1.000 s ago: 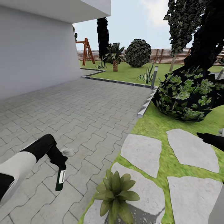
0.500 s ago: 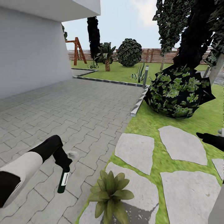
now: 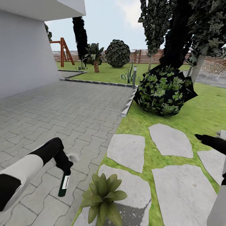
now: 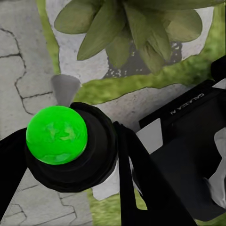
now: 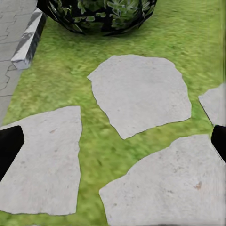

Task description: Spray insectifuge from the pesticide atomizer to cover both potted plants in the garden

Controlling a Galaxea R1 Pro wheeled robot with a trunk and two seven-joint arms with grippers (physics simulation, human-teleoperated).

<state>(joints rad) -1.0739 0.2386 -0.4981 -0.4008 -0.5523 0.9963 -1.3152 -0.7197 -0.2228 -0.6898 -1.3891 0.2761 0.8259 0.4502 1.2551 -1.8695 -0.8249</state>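
Only readable-ish text: white lettering on the black housing point(image 4: 186, 122) just beside the left end effector point(image 4: 70, 146), left wrist view. Looks like "GALAXEA", but it runs at a slant and is partly cut off, so not certain. White label point(image 3: 65, 182) on the pesticide atomizer point(image 3: 64, 184), hanging below that end effector: print too small to read.

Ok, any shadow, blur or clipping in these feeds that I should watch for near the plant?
Head view: a dark shadow patch lies on the stepping stone beside the potted plant; the distant fence looks soft. Left wrist view: the atomizer's green top blocks much of the frame, the plant's leaves cut by the edge. Right wrist view: evenly lit, no glare.
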